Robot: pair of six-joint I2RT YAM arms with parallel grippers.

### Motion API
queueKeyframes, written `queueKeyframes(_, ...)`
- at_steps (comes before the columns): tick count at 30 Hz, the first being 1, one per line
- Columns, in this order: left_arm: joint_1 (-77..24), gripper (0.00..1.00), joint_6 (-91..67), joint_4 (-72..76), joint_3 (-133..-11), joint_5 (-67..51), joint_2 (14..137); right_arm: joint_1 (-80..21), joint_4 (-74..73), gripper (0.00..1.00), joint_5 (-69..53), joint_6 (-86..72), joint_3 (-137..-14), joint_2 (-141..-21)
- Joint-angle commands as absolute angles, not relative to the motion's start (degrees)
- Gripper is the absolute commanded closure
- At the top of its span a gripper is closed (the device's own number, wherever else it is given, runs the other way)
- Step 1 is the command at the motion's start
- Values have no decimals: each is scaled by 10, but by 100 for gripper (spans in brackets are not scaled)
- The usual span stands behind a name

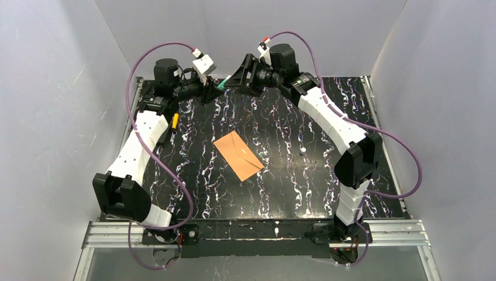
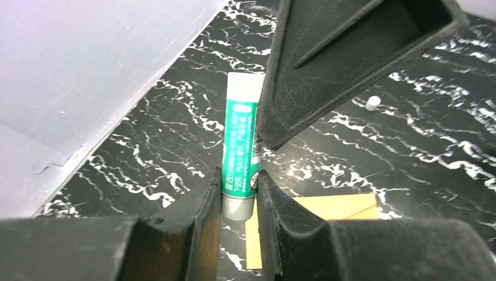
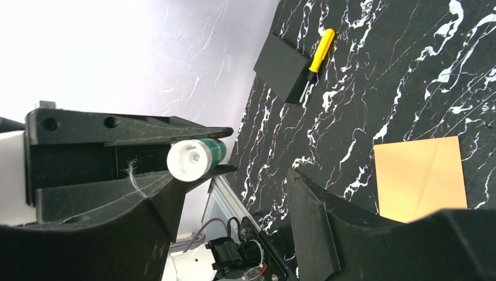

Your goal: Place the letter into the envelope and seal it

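One flat orange-brown envelope, diagonal crease | left claw pinches green-white tube | right claw spread

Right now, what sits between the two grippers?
A green-and-white tube, clamped in the left gripper, its cap toward the open right gripper. The top view shows it.

Light is even and diffuse, coming from above. The pale enclosure walls read bright, and in the right wrist view the wall overexposes to near white at upper left. The black marbled table carries only soft, weak shadows and little glare; the wrist views are sharp mid-field and slightly soft nearest the lens.
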State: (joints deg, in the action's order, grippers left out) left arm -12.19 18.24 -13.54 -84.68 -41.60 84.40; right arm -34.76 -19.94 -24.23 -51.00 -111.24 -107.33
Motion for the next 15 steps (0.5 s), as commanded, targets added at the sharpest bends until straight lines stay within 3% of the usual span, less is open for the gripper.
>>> queueKeyframes(1,-129,100,266,-134,-829,-386,804,-352,-175,30,-258,-520,-1141,-1081)
queueKeyframes(6,-134,100,322,-138,-814,-373,791,-353,-176,34,-266,-527,-1145,-1088)
queueKeyframes(11,-136,100,344,-146,-808,-376,788,-354,-153,29,-276,-537,-1144,-1089)
queueKeyframes(15,-136,100,353,-147,-801,-380,784,-354,-137,34,-279,-552,-1135,-1091)
